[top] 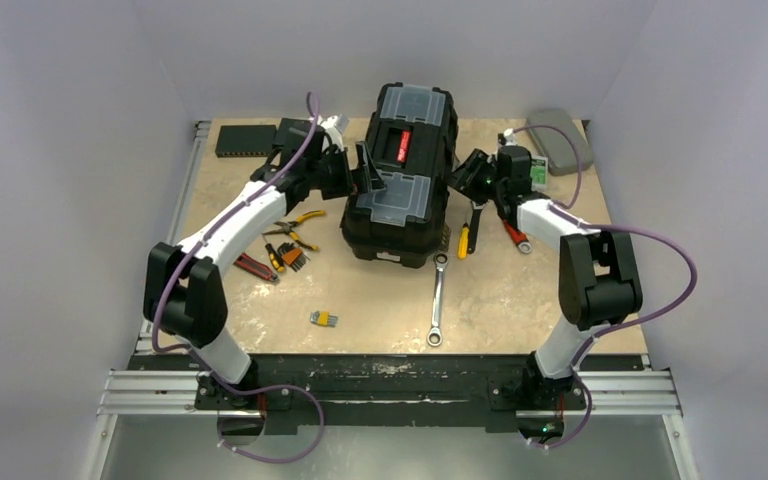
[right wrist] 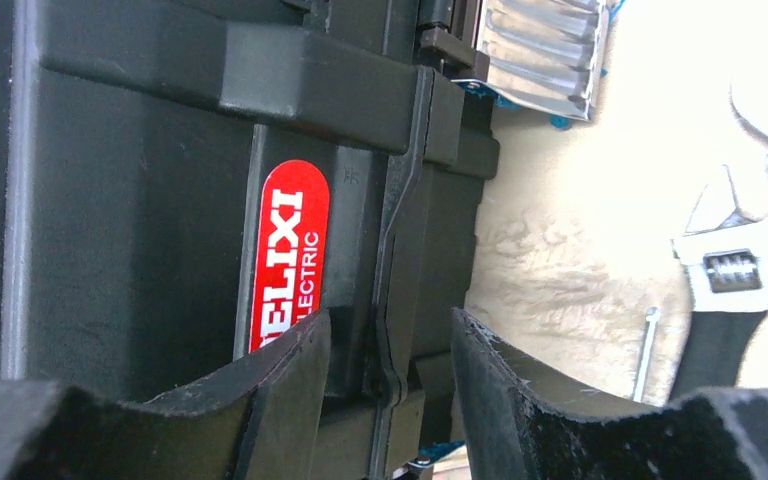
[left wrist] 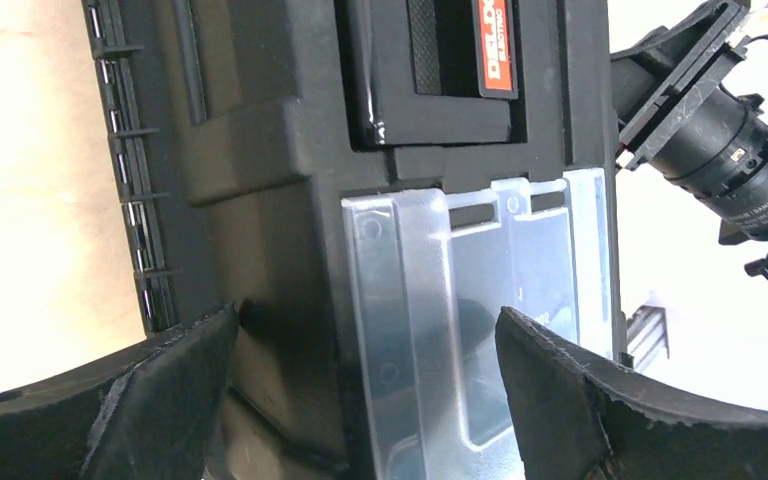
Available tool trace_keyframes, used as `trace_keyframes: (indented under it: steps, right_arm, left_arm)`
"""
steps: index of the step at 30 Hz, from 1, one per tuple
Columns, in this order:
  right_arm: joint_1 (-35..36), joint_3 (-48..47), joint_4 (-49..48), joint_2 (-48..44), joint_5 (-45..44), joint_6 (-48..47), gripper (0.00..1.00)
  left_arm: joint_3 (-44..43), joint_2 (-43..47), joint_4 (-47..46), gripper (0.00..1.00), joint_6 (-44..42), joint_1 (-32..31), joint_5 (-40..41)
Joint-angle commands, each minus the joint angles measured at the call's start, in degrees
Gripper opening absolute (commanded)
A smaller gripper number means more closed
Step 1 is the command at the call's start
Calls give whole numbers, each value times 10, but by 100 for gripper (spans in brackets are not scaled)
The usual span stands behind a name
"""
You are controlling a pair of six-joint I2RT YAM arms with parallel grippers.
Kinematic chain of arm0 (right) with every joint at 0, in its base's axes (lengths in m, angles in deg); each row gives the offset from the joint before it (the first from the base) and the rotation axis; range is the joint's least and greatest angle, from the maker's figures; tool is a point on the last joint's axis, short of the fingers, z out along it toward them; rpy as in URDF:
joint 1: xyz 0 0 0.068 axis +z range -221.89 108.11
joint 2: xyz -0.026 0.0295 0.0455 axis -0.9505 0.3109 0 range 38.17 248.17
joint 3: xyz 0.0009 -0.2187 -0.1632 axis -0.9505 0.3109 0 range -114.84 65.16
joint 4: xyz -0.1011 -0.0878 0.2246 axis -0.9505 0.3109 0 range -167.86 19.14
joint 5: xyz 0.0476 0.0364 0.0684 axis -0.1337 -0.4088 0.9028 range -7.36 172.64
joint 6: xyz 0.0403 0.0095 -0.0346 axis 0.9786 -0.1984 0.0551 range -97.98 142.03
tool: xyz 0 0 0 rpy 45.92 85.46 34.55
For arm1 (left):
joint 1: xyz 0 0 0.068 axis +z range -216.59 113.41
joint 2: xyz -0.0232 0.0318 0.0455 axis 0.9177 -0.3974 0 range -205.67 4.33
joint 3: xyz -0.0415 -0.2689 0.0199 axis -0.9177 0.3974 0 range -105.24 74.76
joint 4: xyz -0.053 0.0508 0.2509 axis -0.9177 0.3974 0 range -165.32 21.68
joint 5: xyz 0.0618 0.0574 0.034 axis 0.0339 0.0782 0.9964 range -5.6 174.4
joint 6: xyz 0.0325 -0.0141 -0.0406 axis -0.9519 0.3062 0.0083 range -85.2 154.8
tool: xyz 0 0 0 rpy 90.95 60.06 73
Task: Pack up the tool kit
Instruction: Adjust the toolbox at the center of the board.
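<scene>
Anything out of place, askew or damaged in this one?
The toolbox sits askew, turned off square to the table edges, with its lid down while tools lie loose around it: pliers to its left, a long wrench in front. Nothing looks spilled or broken.

1. Toolbox (top: pixel 400 205): black body.
2. Handle label (left wrist: pixel 497 45): red, white lettering.
3. Compartment lid (left wrist: pixel 480 300): clear.
4. My left fingers (left wrist: pixel 150 400): black pads.
5. My left arm (top: pixel 245 210): white links, black joints.
6. Cable (top: pixel 691 270): purple.
7. Table (top: pixel 380 300): mottled beige.
8. Pliers (top: pixel 305 216): yellow handles.
9. Ratchet wrench (top: pixel 438 300): silver.
10. Flat case (top: pixel 560 140): grey.
</scene>
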Motion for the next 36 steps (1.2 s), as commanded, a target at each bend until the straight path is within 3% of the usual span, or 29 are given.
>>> trace_keyframes:
  steps: [1,12,15,22,29,32,35,36]
  right_arm:
    - [86,2,19,-13,48,-6,48]
    - [138,9,33,-30,38,-5,48]
    - [148,30,23,-48,33,-6,48]
    - [128,42,88,-113,-8,-58,50]
    - [97,142,53,-158,-17,-63,49]
    - [86,150,28,-125,14,-52,35]
    - [86,120,25,-71,46,-49,4]
    - [86,105,29,-52,55,-47,0]
  left_arm:
    - [21,58,9,95,-22,-1,34]
    - [52,131,72,95,-41,0,165]
    - [81,151,44,95,-37,0,176]
    - [74,190,36,95,-65,-7,249]
    - [30,233,72,96,-121,-58,387]
    - [20,248,74,96,-143,-103,431]
    - [11,245,78,96,-161,-149,448]
    - [8,240,82,96,-170,-164,447]
